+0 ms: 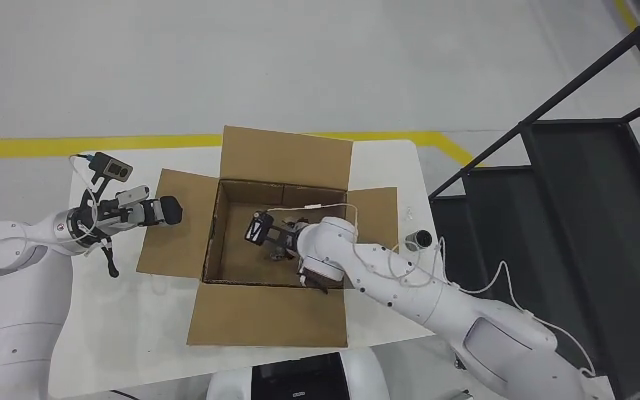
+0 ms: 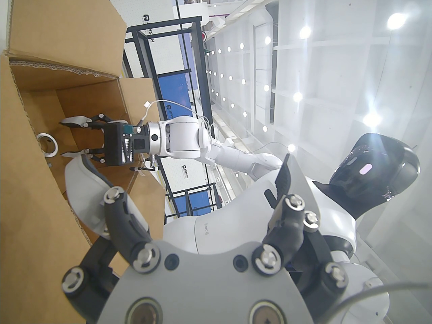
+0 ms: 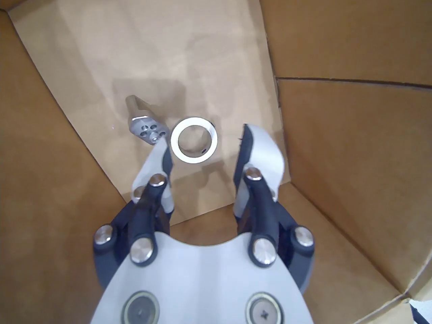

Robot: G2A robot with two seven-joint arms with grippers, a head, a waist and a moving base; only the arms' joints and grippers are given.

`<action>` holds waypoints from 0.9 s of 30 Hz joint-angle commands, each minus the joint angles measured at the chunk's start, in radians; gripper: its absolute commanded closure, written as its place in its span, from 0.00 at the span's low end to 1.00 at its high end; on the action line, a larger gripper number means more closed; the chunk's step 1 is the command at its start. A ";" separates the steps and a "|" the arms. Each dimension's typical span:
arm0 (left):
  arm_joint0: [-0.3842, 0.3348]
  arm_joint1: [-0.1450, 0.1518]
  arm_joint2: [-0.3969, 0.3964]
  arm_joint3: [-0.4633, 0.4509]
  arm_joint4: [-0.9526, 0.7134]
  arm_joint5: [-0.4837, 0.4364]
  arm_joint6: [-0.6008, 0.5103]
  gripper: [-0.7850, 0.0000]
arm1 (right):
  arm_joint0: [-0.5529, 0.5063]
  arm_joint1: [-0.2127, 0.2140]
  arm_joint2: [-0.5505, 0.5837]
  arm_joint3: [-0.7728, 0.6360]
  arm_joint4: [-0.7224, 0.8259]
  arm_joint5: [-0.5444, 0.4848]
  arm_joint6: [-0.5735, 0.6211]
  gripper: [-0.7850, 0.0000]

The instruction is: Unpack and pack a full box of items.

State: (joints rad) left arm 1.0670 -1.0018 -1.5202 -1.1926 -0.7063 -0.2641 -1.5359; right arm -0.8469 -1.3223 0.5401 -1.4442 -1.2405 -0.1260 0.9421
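Note:
An open cardboard box (image 1: 210, 240) stands on the white table with its flaps spread out. On its floor lie a metal ring (image 3: 213, 143) and a small metal block with holes (image 3: 145, 123), side by side. My right gripper (image 3: 206, 139) hangs inside the box just above the ring, open, with the ring between its fingers but not touched. In the top view the right gripper (image 1: 262, 232) is near the box's middle. My left gripper (image 1: 172, 210) is open and holds nothing, beside the box over its left flap. The left wrist view looks into the box at the ring (image 2: 47, 143) and the right gripper (image 2: 72, 138).
The box walls (image 3: 337, 136) stand close around the right gripper. A bare strip of white table (image 1: 130, 320) lies left of the box. A small dark-topped object (image 1: 420, 240) sits near the table's right edge, and black metal stairs (image 1: 570, 190) rise beyond it.

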 commanded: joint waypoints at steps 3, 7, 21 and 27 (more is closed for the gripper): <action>0.000 0.000 0.000 0.000 0.000 0.000 0.000 0.00 | -0.037 0.023 0.073 -0.095 0.030 -0.036 0.007 0.00; 0.000 0.000 0.000 0.000 0.000 0.000 0.000 0.00 | -0.140 0.073 0.232 -0.290 0.132 -0.118 0.021 0.00; 0.000 0.000 0.000 0.000 0.000 0.000 0.000 0.00 | -0.631 0.206 0.988 -0.680 0.503 -0.480 -0.185 0.00; 0.000 0.000 0.000 0.000 0.000 0.000 0.000 0.00 | -0.783 0.214 1.182 -0.691 0.389 -0.442 -0.339 0.00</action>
State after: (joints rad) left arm 1.0670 -1.0018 -1.5202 -1.1926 -0.7063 -0.2641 -1.5359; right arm -1.6108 -1.1080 1.7050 -2.1354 -0.8428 -0.5708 0.6192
